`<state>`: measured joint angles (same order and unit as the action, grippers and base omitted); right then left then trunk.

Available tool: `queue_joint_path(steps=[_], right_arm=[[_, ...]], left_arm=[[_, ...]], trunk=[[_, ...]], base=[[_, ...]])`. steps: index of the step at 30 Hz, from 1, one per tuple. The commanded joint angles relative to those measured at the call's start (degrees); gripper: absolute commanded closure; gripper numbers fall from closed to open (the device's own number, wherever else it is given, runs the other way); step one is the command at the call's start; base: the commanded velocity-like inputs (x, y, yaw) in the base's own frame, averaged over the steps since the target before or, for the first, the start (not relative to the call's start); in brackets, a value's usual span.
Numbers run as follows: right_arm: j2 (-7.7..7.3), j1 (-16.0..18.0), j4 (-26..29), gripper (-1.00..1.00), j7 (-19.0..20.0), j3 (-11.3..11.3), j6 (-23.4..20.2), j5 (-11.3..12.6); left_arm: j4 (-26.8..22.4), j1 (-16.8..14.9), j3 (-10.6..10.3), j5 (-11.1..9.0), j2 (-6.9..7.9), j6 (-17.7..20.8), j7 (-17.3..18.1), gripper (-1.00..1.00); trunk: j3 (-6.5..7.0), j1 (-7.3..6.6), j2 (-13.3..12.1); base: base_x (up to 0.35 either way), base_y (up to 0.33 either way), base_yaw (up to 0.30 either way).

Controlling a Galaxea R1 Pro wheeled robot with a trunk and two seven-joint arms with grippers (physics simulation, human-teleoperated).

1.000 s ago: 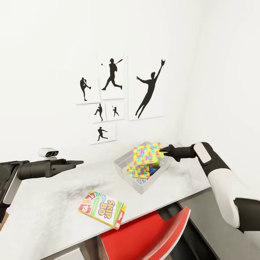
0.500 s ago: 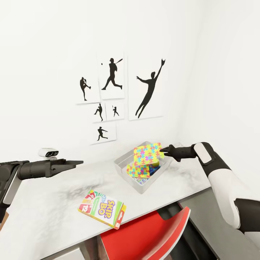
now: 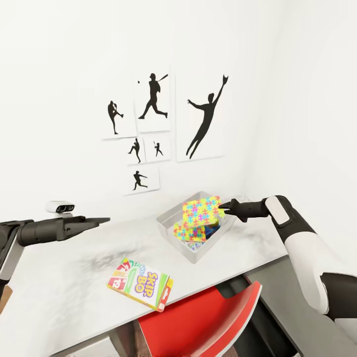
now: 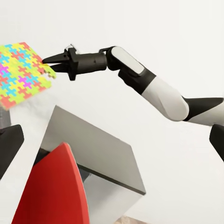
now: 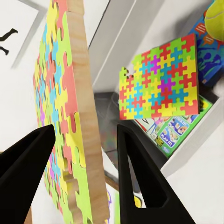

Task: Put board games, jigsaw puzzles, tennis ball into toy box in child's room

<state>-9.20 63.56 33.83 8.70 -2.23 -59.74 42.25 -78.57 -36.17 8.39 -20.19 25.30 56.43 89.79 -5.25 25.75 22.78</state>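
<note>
The toy box (image 3: 194, 256) stands on the table (image 3: 64, 277) near the right wall. My right gripper (image 3: 221, 206) is shut on the corner of a jigsaw puzzle (image 3: 201, 210), holding it upright over the box. In the right wrist view that puzzle (image 5: 65, 116) stands edge-on between the fingers. A second jigsaw puzzle (image 5: 161, 79) lies flat in the box on printed game cartons, with a blue carton (image 5: 210, 53) and the tennis ball (image 5: 217, 16) beside it. The Skip-Bo board game (image 3: 140, 283) lies on the table's front part. My left gripper (image 3: 103, 219) hovers open at the left, empty.
A red-and-white swivel chair (image 3: 198, 322) is tucked under the table's front edge. The lower dark grey shelf section (image 3: 292, 297) joins the table on the right, below my right arm. Baseball silhouette prints (image 3: 153, 99) hang on the wall. A small white device (image 3: 59, 206) sits at the far left.
The whole head view has shifted slightly, so the camera moved. My right gripper keeps the puzzle over the box in the same place. The Skip-Bo carton has not moved.
</note>
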Motion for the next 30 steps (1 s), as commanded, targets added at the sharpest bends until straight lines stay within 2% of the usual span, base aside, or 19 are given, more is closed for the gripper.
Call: queue_joint_path(steps=[1, 5, 8, 24, 26, 30], right_arm=[[0.03, 0.1, 0.0, 1.00, 0.5, -0.2, -0.3, -0.6], [0.07, 0.1, 0.0, 1.00, 0.5, -0.2, -0.3, -0.6], [0.11, 0.1, -0.1, 1.00, 0.4, -0.2, -0.3, -0.6], [0.56, 0.1, 0.0, 1.00, 0.3, 0.0, 0.2, -0.7], [0.54, 0.1, 0.0, 1.00, 0.4, 0.8, 0.9, -0.7], [0.47, 0.1, 0.1, 1.00, 0.6, 4.1, 3.3, -0.7]], left_arm=[[0.0, 0.0, 0.3, 0.0, 0.04, 0.7, 0.2, -1.00], [0.4, 0.0, 3.0, -0.1, 0.03, 0.9, 0.2, -1.00], [0.6, 0.0, 4.0, -0.1, 0.02, 0.9, 0.2, -1.00], [1.0, 0.0, 4.4, -0.1, 0.02, 0.6, 0.2, -1.00], [1.2, 0.0, 4.4, 0.0, 0.02, 0.5, 0.2, -1.00], [1.3, 0.0, 4.5, 0.0, 0.02, 0.4, 0.2, -1.00]], trunk=[[-0.23, 0.03, 0.1], [-0.60, 0.03, 0.1], [-0.89, 0.03, 0.1], [-2.39, 0.03, 0.1], [-2.57, 0.03, 0.1], [-2.95, 0.03, 0.1]], base=[[0.000, 0.000, 0.000], [0.000, 0.000, 0.000], [0.000, 0.000, 0.000], [0.000, 0.000, 0.000], [0.000, 0.000, 0.000], [0.000, 0.000, 0.000]])
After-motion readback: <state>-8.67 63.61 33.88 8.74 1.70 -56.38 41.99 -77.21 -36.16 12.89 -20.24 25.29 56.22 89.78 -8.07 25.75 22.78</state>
